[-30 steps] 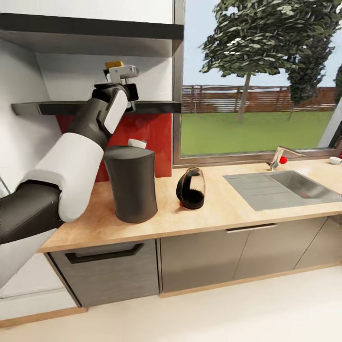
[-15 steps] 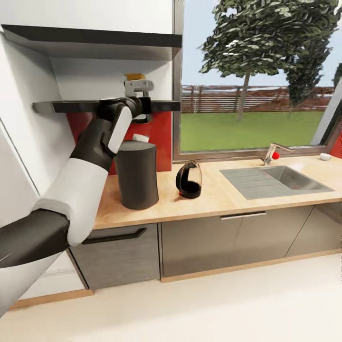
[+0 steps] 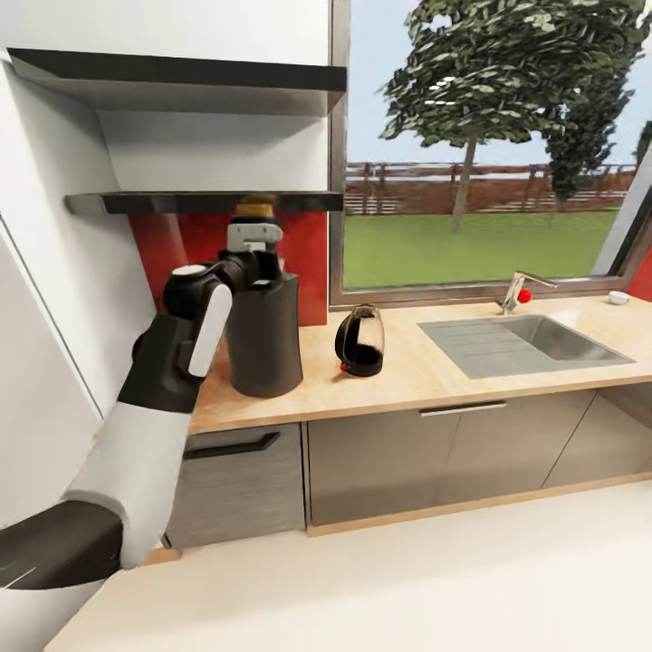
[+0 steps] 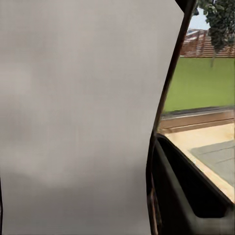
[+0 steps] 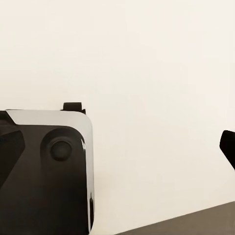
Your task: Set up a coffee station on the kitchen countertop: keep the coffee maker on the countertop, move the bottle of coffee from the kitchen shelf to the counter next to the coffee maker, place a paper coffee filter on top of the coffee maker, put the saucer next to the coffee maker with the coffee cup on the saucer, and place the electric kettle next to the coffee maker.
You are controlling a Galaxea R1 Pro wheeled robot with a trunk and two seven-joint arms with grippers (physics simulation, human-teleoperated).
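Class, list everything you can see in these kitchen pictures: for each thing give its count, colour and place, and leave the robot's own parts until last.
Coffee maker: one, dark grey, on the countertop's left end.
Electric kettle: one, black and clear, on the countertop beside the coffee maker.
Bottle of coffee: one, yellow-topped, just under the lower shelf, at the left gripper.
Shelves: two, dark, on the wall.
Countertop: one, light wood.
Sink: one, grey, set in the countertop.
Tap: one, silver with a red knob, behind the sink.
Window: one, showing lawn and trees.
Left gripper: one, grey, above the coffee maker.
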